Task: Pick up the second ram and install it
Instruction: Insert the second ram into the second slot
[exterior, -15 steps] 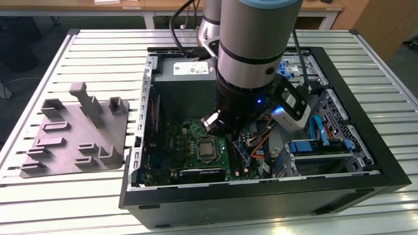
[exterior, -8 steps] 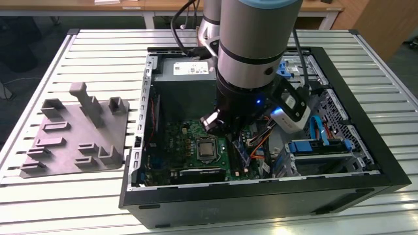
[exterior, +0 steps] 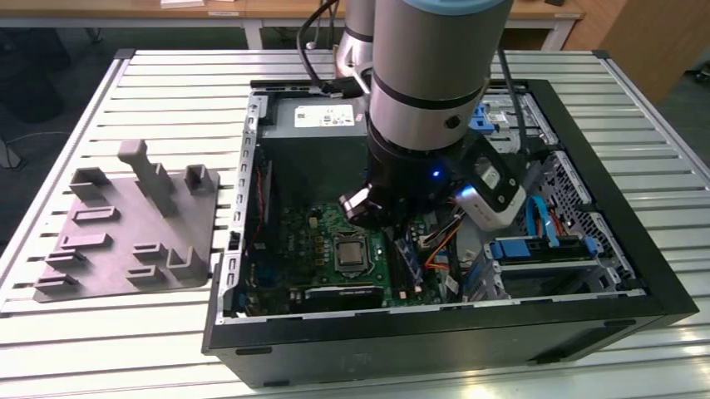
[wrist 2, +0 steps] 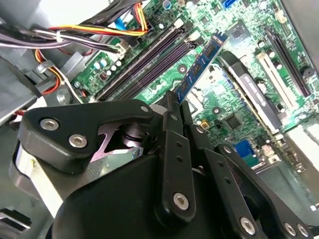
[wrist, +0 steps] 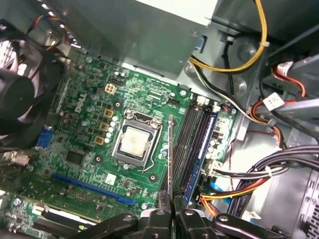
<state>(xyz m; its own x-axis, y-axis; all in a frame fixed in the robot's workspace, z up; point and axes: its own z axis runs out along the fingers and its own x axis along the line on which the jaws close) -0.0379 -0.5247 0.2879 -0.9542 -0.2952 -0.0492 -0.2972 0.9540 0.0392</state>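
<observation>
The second ram (wrist 2: 199, 64) is a long thin stick, and my gripper (wrist 2: 174, 102) is shut on one end of it. In the first wrist view the ram (wrist: 170, 154) shows edge-on, sticking out from between the fingers (wrist: 162, 216). It hangs above the green motherboard (wrist: 84, 124), between the processor socket (wrist: 134, 142) and the long black memory slots (wrist: 187, 144), roughly parallel to them and apart from them. A blue-edged strip (wrist: 203, 149) stands along the slot farthest from the socket. In the exterior view my arm (exterior: 427, 108) reaches down into the open computer case (exterior: 621, 274).
A grey moulded holder tray (exterior: 133, 233) lies on the slatted table at the exterior view's left of the case. Inside the case are the grey power-supply box (exterior: 316, 116), a black fan (wrist: 20, 99), and bundles of coloured cables (wrist: 249, 184) close beside the slots.
</observation>
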